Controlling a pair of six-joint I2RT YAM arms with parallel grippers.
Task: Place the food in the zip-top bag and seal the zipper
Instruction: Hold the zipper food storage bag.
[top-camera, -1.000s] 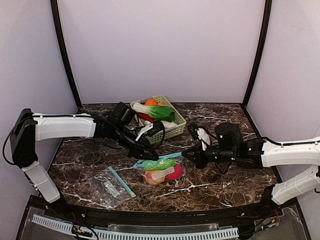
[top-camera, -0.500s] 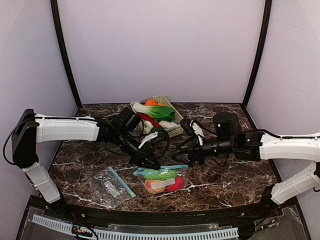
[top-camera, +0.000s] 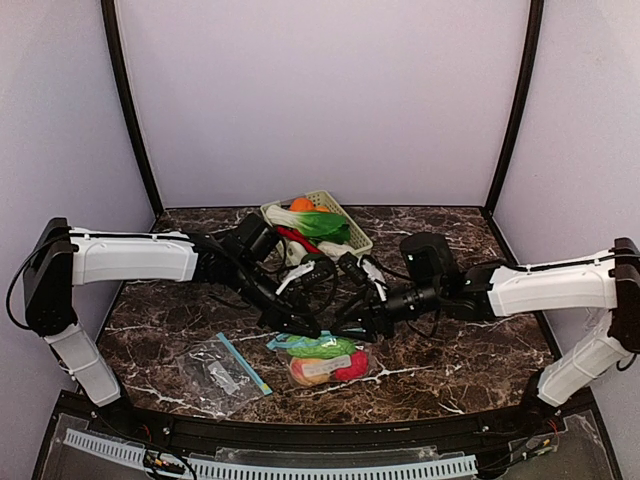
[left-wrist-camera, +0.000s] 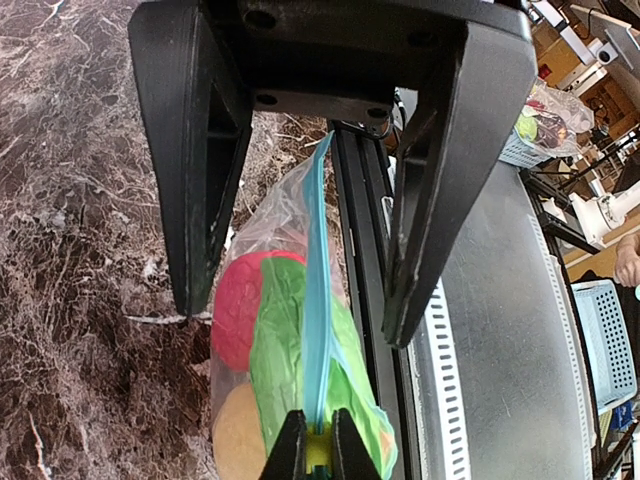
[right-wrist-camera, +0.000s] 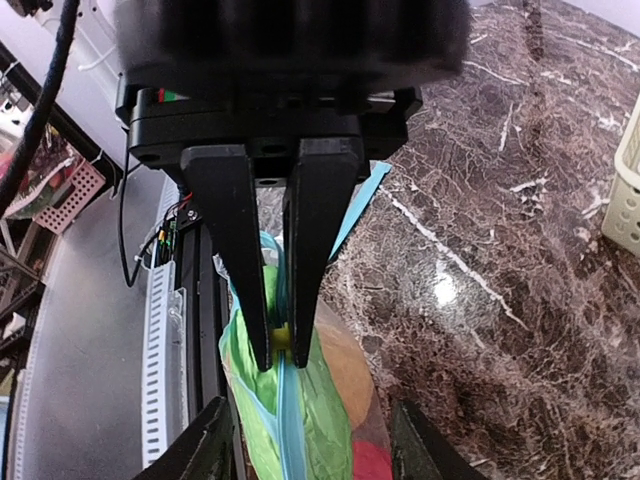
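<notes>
A clear zip-top bag (top-camera: 322, 358) lies at the front middle of the table, holding green leafy greens (left-wrist-camera: 280, 360), a red fruit (left-wrist-camera: 238, 310) and a peach-coloured fruit (left-wrist-camera: 238, 440). Its blue zipper strip (left-wrist-camera: 318, 300) stands up along the top. My left gripper is shut on the yellow slider (right-wrist-camera: 282, 338) of that strip. My right gripper is open, one finger on each side of the strip, facing the left gripper. In the top view the left gripper (top-camera: 306, 328) is just above the bag's left end.
A pale green lattice basket (top-camera: 352, 250) behind the grippers holds leafy greens (top-camera: 325, 222), an orange (top-camera: 301, 204), a red chilli (top-camera: 292, 237) and a white radish. A second zip-top bag (top-camera: 222, 372) lies flat at front left. The black front rail (left-wrist-camera: 365, 250) runs close beside the filled bag.
My right arm has shifted slightly left along the bag's zipper. My left gripper has shifted slightly right and down. The bag has moved slightly down.
</notes>
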